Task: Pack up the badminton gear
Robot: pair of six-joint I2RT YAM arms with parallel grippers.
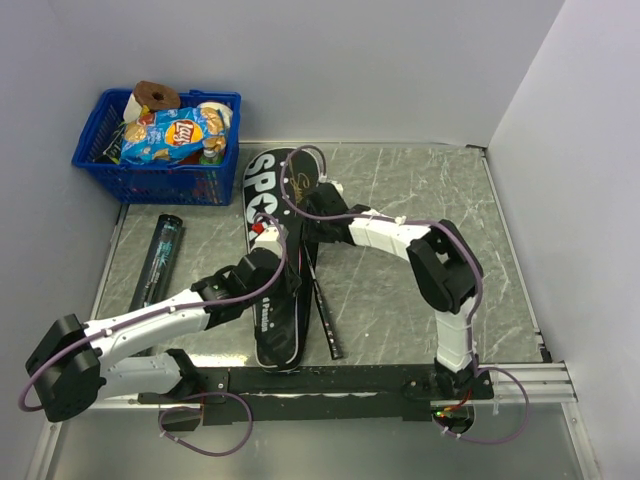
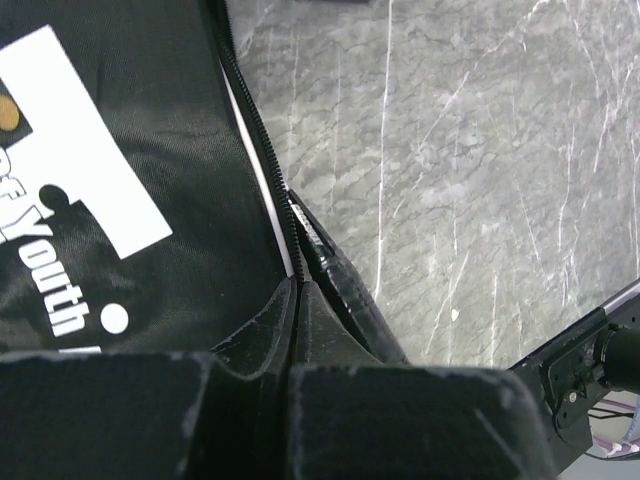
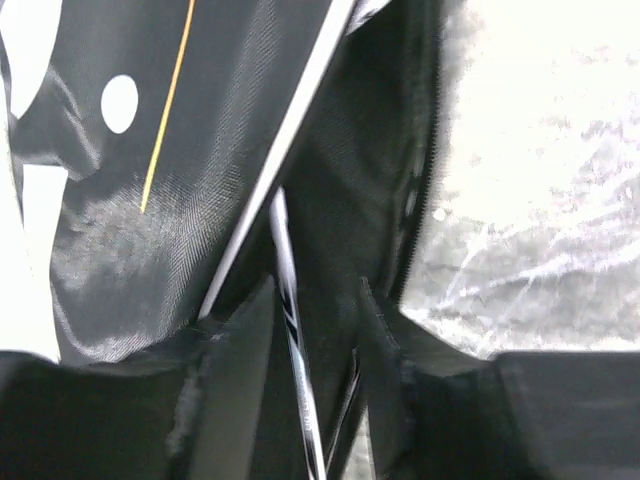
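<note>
The black bag lettered SPORT lies lengthwise at the table's middle. A black racket handle sticks out of its right side toward the front. My left gripper is on the bag's right edge. In the left wrist view it is shut on the bag's zipper edge, with the handle just to its right. My right gripper is at the bag's opening. It is open, its jaws on either side of a thin racket shaft. The racket heads are hidden. The dark tube lies at the left.
A blue basket with a crisp packet stands at the back left. Grey walls close in the back and right. A black rail runs along the front edge.
</note>
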